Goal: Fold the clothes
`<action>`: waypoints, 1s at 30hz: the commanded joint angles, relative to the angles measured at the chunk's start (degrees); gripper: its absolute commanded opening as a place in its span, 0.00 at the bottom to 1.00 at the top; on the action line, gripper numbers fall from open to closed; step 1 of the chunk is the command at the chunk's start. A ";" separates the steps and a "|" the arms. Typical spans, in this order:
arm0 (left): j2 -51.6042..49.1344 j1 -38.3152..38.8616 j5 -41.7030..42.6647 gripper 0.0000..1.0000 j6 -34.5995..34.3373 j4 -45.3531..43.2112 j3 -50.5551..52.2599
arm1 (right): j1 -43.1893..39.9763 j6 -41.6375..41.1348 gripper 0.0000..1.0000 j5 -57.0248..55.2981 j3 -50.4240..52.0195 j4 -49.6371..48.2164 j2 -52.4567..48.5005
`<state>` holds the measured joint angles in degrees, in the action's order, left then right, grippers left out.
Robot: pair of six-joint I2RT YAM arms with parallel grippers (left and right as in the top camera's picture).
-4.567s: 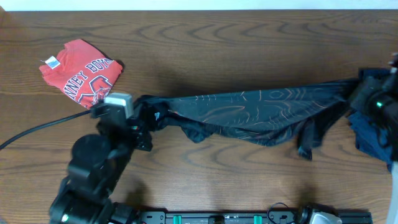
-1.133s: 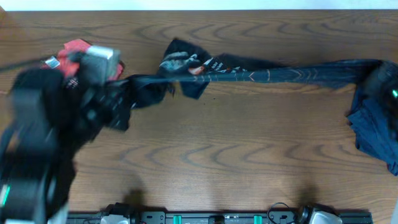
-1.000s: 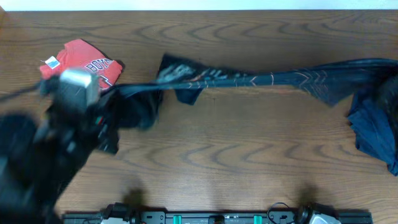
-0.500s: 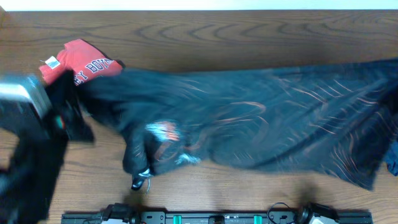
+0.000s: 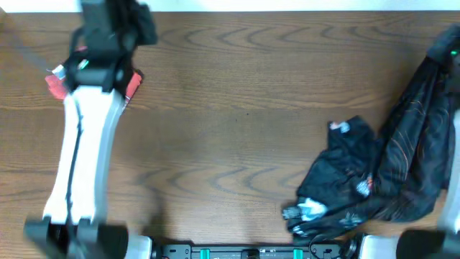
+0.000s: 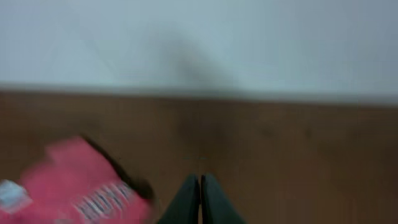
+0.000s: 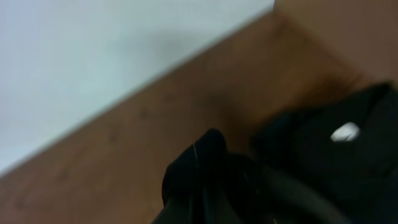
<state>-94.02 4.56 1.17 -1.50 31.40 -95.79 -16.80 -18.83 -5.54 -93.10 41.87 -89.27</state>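
Back-left on table [image 5: 237, 144]: first tee [image 5: 52, 85], under L arm [image 5: 83, 158]; front-right: second tee [image 5: 402, 165], bunched.

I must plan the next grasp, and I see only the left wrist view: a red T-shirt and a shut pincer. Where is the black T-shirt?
Observer: The black T-shirt is at the right side of the table, crumpled, far from the left pincer.
Operator: Does it lie free there?
Observer: No. The right pincer is shut on its upper end, near the far right corner. The rest runs down to a heap near the front edge.
Operator: Is the red one covered by something?
Observer: From overhead, the left arm hides most of the red T-shirt. Only its edges show.
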 commanded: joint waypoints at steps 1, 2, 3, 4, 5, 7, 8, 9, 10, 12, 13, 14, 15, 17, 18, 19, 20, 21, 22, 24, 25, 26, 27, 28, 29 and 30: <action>-2.03 0.50 11.61 0.06 -0.11 2.64 -0.44 | 0.52 -0.15 0.01 1.92 0.09 0.66 -2.97; -2.93 0.90 13.55 0.06 -0.11 3.87 -0.44 | 0.72 -0.15 0.01 1.90 0.09 0.81 -3.56; -3.54 1.36 14.97 0.06 -0.11 4.81 -0.44 | 0.83 0.17 0.01 1.92 0.09 0.81 -3.78; -4.07 1.84 16.17 0.06 -0.09 5.66 -0.44 | 0.92 0.24 0.01 1.92 0.09 0.83 -3.89; -4.44 2.43 17.16 0.06 -0.09 6.34 -0.44 | 1.07 0.26 0.01 1.90 0.09 0.81 -3.85; -4.92 3.93 18.86 0.07 -0.09 7.21 -0.42 | 1.07 0.26 0.01 1.75 0.09 0.98 -3.32; -5.01 4.92 19.61 0.11 -0.09 7.39 -0.31 | 1.07 0.24 0.01 1.38 0.09 1.27 -3.06; -5.01 5.84 20.11 0.16 -0.07 7.39 -0.11 | 1.07 0.22 0.01 0.90 0.09 1.68 -2.67; -5.01 6.82 20.33 0.25 -0.09 7.41 0.11 | 1.07 0.24 0.01 0.37 0.09 2.12 -2.27; -5.03 9.14 20.33 0.37 -0.09 7.58 0.48 | 1.07 0.22 0.01 -1.60 0.09 3.30 -1.27; -5.11 10.40 20.33 0.42 -0.07 7.54 0.76 | 1.05 0.20 0.01 -2.58 0.09 3.82 -0.85; -5.27 11.50 20.31 0.45 -0.04 7.56 0.87 | 1.05 0.20 0.01 -3.74 0.09 4.22 -0.35; -5.73 12.90 20.31 0.46 -0.04 7.56 0.92 | 1.01 0.22 0.01 -5.05 0.09 4.52 0.07; -6.67 14.91 20.31 0.48 -0.07 7.39 0.92 | 0.87 0.20 0.01 -6.62 0.09 4.94 0.59; -7.28 15.98 20.33 0.50 -0.07 7.26 0.92 | 0.76 0.20 0.01 -6.93 0.09 5.22 0.79; -7.98 16.92 20.44 0.53 -0.07 7.10 0.92 | 0.63 0.20 0.01 -6.93 0.09 5.46 0.85; -8.76 17.92 20.96 0.55 -0.07 6.91 0.92 | 0.52 0.22 0.01 -6.95 0.09 5.73 0.87; -9.88 19.21 22.03 0.58 -0.07 6.56 0.92 | 0.33 0.20 0.01 -7.13 0.09 6.03 0.87; -10.62 20.06 22.84 0.60 -0.04 6.23 0.92 | 0.35 0.20 0.01 -7.15 0.09 6.32 0.85; -13.16 22.62 25.14 0.63 -0.04 4.81 0.92 | 0.35 0.17 0.01 -7.15 0.09 6.75 0.83; -14.01 23.45 25.86 0.64 -0.07 4.24 0.92 | 0.35 0.17 0.01 -7.15 0.09 6.80 0.83; -15.15 24.50 26.82 0.65 -0.07 3.48 0.92 | 0.35 0.17 0.01 -7.15 0.09 6.82 0.83; -16.57 25.79 27.78 0.65 -0.07 2.47 0.92 | 0.35 0.17 0.01 -7.15 0.09 6.86 0.85; -17.84 27.04 28.46 0.65 -0.07 1.42 0.92 | 0.35 0.17 0.01 -7.13 0.09 7.02 0.85; -19.26 28.30 28.70 0.64 -0.07 0.35 0.92 | 0.35 0.17 0.01 -7.13 0.09 7.21 0.85; -20.39 29.46 28.68 0.65 -0.07 -0.68 0.92 | 0.35 0.17 0.01 -7.13 0.09 7.30 0.85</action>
<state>-111.68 31.09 26.72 -1.52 32.21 -95.33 -16.16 -18.81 -11.60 -92.51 48.86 -89.21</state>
